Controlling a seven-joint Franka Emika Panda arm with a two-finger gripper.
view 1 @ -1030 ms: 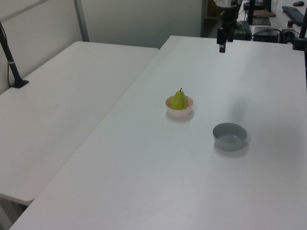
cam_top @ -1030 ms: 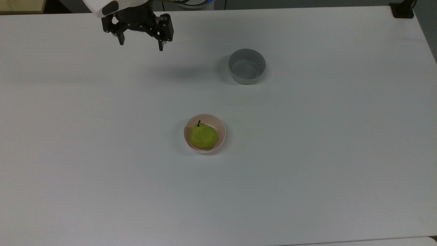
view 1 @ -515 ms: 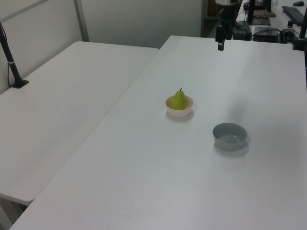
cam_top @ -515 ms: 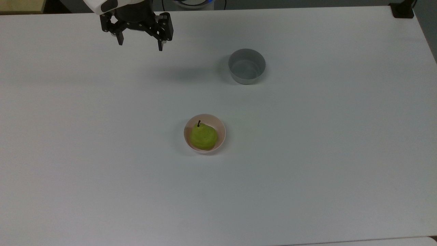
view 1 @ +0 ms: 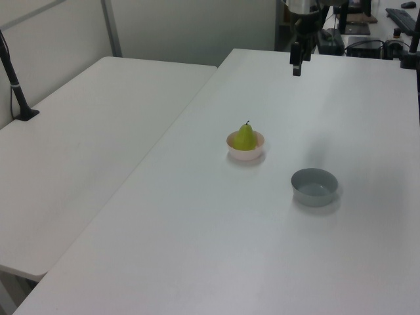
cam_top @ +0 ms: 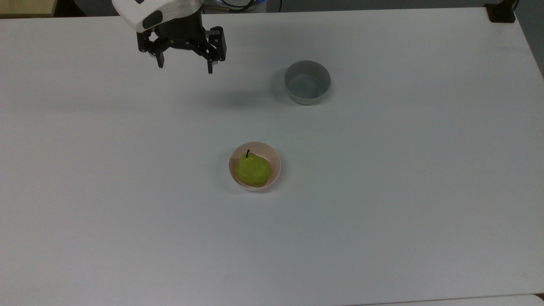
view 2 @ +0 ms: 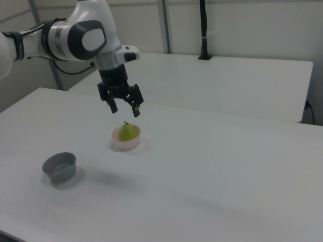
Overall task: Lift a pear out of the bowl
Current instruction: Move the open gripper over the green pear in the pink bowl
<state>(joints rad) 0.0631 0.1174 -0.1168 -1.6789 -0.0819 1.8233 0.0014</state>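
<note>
A yellow-green pear (cam_top: 253,169) with a dark stem stands upright in a small pale pink bowl (cam_top: 275,163) near the middle of the white table. The pear (view 1: 246,137) and bowl (view 1: 247,154) also appear in the left view, and the pear (view 2: 128,132) and bowl (view 2: 125,144) in the right view. My gripper (cam_top: 185,68) hangs open and holds nothing, high above the table at the top view's upper left, well away from the bowl. The right view places the gripper (view 2: 125,111) in the air above the pear. It sits far back in the left view (view 1: 296,68).
A grey straight-sided bowl (cam_top: 307,82) stands with nothing in it at the top view's upper right of the pink bowl, also seen in the left view (view 1: 315,186) and the right view (view 2: 59,166). A second white table (view 1: 85,144) adjoins at the left view's left.
The open gripper has shifted to the top view's right and a little downward, closer to the pink bowl. The pear and both bowls have not moved.
</note>
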